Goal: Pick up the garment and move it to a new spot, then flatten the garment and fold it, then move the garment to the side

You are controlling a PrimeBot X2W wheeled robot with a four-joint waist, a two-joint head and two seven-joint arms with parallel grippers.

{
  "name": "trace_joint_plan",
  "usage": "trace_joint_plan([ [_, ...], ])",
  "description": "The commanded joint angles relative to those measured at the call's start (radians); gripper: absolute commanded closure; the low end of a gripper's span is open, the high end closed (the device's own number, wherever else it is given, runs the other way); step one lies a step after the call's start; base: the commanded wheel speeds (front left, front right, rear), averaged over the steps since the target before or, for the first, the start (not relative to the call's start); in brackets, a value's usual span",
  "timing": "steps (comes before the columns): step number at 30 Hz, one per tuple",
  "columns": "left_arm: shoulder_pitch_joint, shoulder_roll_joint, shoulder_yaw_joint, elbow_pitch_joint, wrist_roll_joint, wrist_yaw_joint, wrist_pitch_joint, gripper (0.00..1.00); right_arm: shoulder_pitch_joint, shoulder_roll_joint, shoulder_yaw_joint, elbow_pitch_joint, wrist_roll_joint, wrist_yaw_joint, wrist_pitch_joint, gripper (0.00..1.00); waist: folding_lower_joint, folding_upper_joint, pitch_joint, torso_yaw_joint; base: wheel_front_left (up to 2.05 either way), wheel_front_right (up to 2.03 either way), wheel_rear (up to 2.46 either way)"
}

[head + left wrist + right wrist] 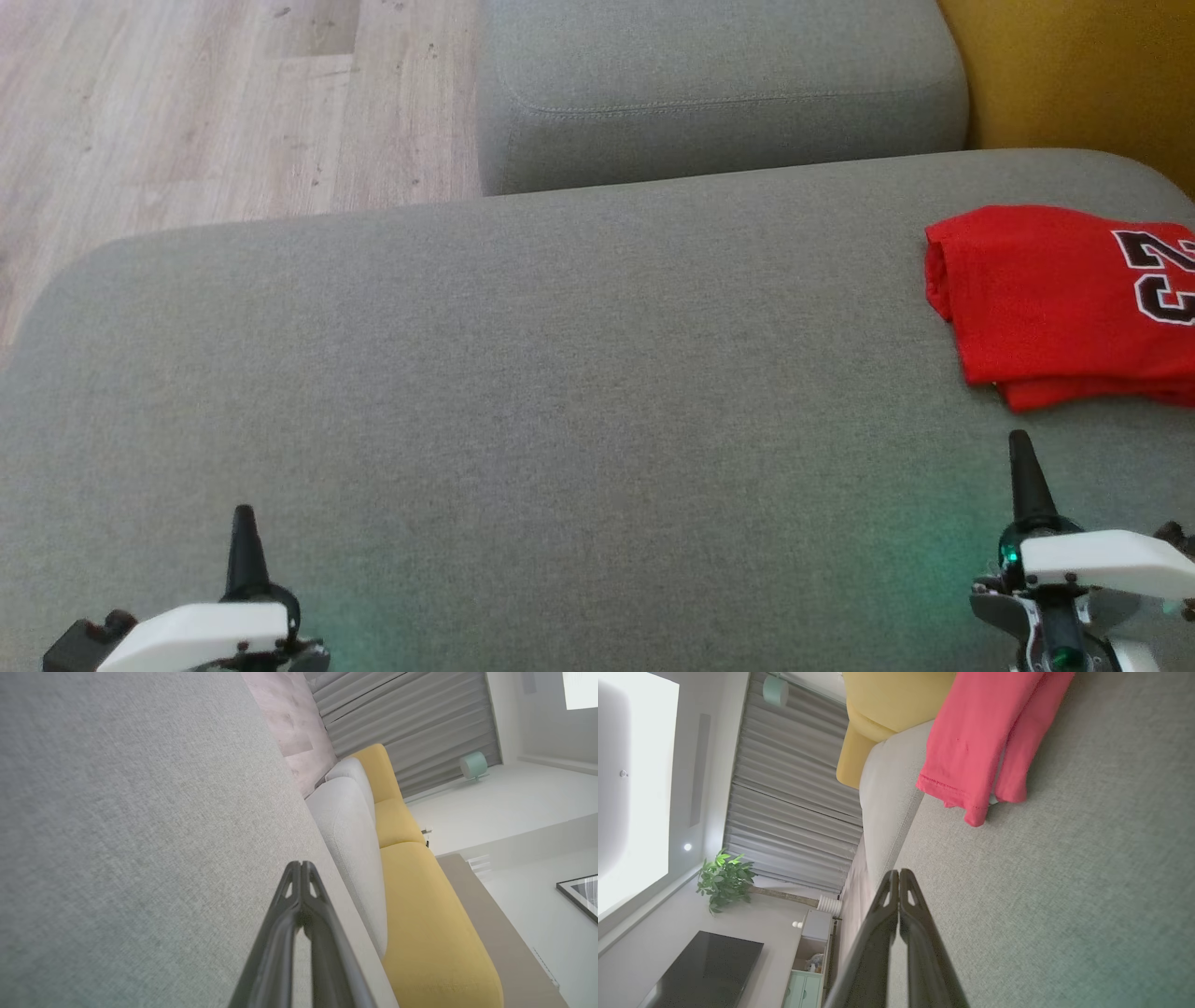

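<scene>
Soft, even daylight over the grey cushion (560, 373), with hardly a shadow. A faint green glow (915, 560) tints the fabric at 7 and 5 o'clock in the head view. In the right wrist view a white pane (630, 788) at 9 o'clock is blown out, the right gripper (899, 873) at 6 o'clock blurs near the lens, and the garment (971, 732) looks washed pink.

The only readable marking is a large number (1162, 275) printed on the red garment (1027, 299), in black digits edged with white. It lies turned sideways and is cut off by the right edge of the head view. One digit reads as a 2, and the other is too cropped to be sure of. The print sits ahead of the right gripper (1023, 457) and off to its right, well apart from its fingertips.
</scene>
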Motion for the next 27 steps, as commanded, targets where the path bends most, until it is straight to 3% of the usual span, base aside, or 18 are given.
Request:
trace_joint_plan([
  [1, -0.058, 0.002, 0.031, -0.035, -0.02, -0.012, 0.007, 1.0, -0.053, -0.005, 0.009, -0.038, 0.023, 0.006, 0.005, 1.0, 0.0, 0.0, 0.001, 0.0, 0.0, 0.0, 0.0],
  [27, -0.117, 0.001, 0.077, -0.045, -0.326, -0.036, 0.086, 1.0, -0.086, 0.001, -0.041, -0.072, 0.339, 0.008, 0.083, 1.0, 0.0, 0.0, 0.024, 0.0, 0.0, 0.0, 0.0],
])
